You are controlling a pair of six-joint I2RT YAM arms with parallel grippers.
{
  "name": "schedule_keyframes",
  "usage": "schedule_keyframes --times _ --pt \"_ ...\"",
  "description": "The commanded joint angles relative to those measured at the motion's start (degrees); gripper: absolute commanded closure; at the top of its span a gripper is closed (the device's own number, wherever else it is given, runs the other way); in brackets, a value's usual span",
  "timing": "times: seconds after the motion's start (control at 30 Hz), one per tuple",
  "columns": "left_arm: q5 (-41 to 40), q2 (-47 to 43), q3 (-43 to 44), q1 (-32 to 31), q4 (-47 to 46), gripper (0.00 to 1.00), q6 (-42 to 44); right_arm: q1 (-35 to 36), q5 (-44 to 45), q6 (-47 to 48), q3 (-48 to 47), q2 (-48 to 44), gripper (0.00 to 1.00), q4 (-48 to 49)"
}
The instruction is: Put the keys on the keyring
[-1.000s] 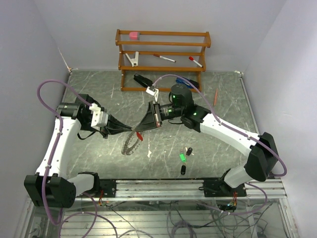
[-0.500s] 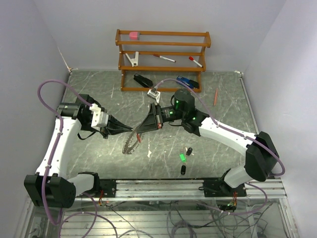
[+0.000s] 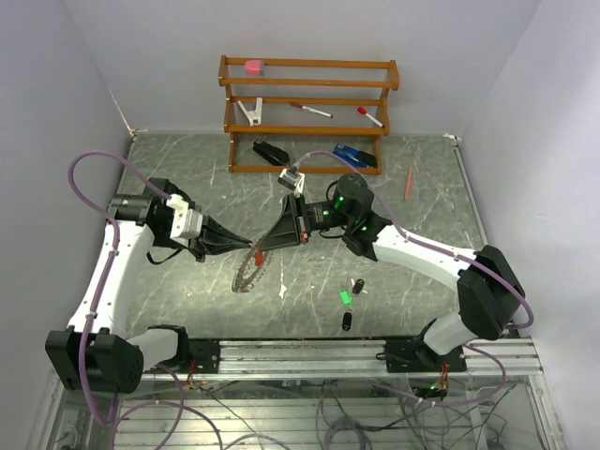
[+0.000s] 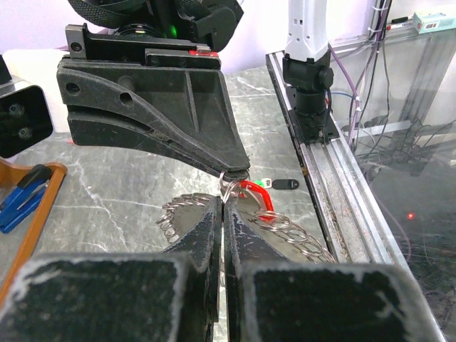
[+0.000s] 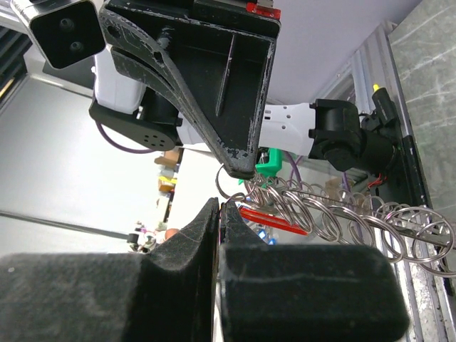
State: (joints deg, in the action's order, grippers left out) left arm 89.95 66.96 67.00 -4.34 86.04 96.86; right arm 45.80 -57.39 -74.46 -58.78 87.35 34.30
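Left gripper (image 4: pixel 222 215) still clamps the keyring (image 4: pixel 293 232); right gripper (image 4: pixel 234 169), wrist swung rightward, seemingly clamps the red key (image 4: pixel 254 192).

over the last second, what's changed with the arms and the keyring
The right arm swung its wrist slightly right and nearer its base; the keyring and the red key at the tips shifted a little. Nothing taken or let go. Unchanged: right gripper shut, tip to tip with the left gripper shut on the keyring; loose green key and black keys.
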Motion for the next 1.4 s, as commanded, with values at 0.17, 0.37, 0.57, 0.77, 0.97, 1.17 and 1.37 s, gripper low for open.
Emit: schedule_keyframes --times 0.17,0.37,0.57,0.77,0.97,1.17,1.37 --pt "-0.44 -0.32 -0.42 0.03 -0.43 0.93 1.78 0.05 -2.15 -1.74 -0.58 -0.31 1.0 5.6" --pt "-1.98 -0.25 -1.14 0.03 -0.52 0.93 3.4 0.01 -1.18 -2.54 -0.9 -0.34 1.0 5.94" --pt "-2.73 -0.14 -1.14 0.03 -0.52 0.93 5.17 0.16 -0.38 -3.81 0.34 -0.49 1.0 7.53" --pt "-4.19 0.28 -1.06 0.03 -0.52 0.93 6.49 0.1 0.21 -3.73 0.34 -0.54 1.0 7.33" --pt "-4.91 -0.08 -1.0 0.03 -0.53 0.93 7.06 0.15 0.76 -5.81 0.1 0.49 1.0 10.63" --pt "-5.43 0.1 -0.97 0.03 -0.52 0.93 7.58 0.6 0.96 -8.84 0.6 1.52 1.0 15.52" --pt "-5.85 0.02 -1.19 0.03 -0.52 0.93 7.81 0.72 1.22 -10.18 1.1 2.08 1.0 17.82"
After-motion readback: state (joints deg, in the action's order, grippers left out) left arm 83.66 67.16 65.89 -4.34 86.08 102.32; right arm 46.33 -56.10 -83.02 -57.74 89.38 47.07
